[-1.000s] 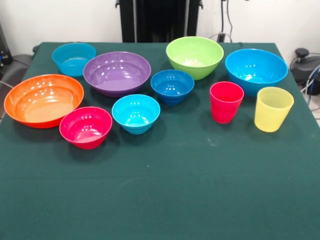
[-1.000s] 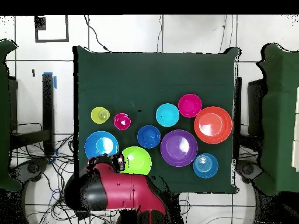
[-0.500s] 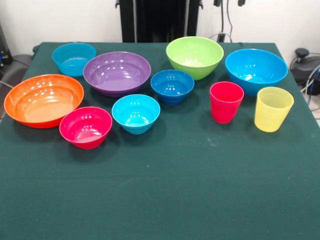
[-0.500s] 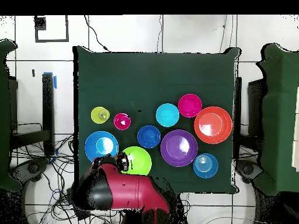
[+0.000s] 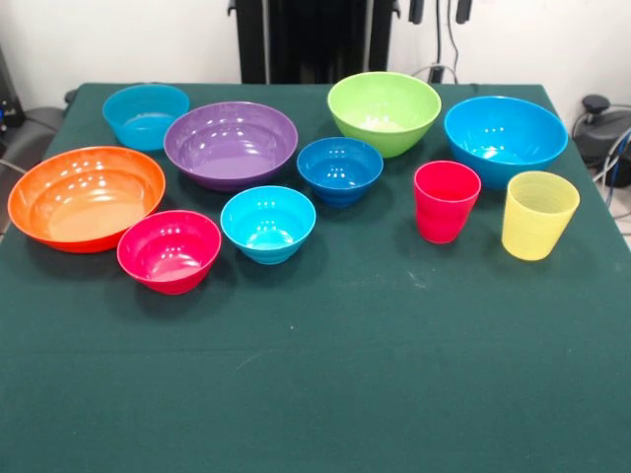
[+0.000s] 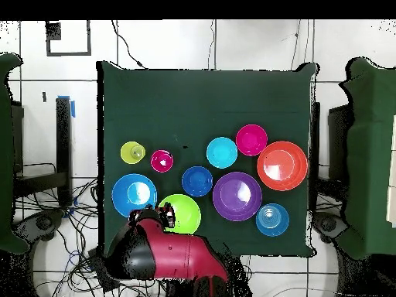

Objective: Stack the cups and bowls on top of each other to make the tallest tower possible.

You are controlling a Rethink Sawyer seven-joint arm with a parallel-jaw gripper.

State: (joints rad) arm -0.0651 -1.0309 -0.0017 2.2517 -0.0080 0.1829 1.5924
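Note:
Several bowls stand singly on the green table; nothing is stacked, so no tower shows. They are orange [image 5: 84, 197], purple [image 5: 230, 143], lime green [image 5: 384, 111], pink-red [image 5: 169, 249], cyan [image 5: 267, 223], dark blue [image 5: 339, 168], bright blue [image 5: 505, 138] and light blue [image 5: 145, 114]. The red cup [image 5: 446, 200] and yellow cup [image 5: 538, 214] stand upright at the right. My gripper [image 5: 439, 10] shows only two dark tips at the top edge, apart and empty, behind the lime green and bright blue bowls. In the overhead view my gripper [image 6: 160, 216] hangs at the lime green bowl's [image 6: 184, 213] edge.
The green table [image 5: 325, 374] has bare cloth along its whole near half. The robot's black pedestal [image 5: 301, 39] stands behind the far edge. Cables and grey equipment [image 5: 603, 123] lie off the table's right side.
The gripper's tips have come down into the front view's top edge, behind the lime green bowl. In the overhead view the arm has swung towards that bowl. No bowl or cup has moved.

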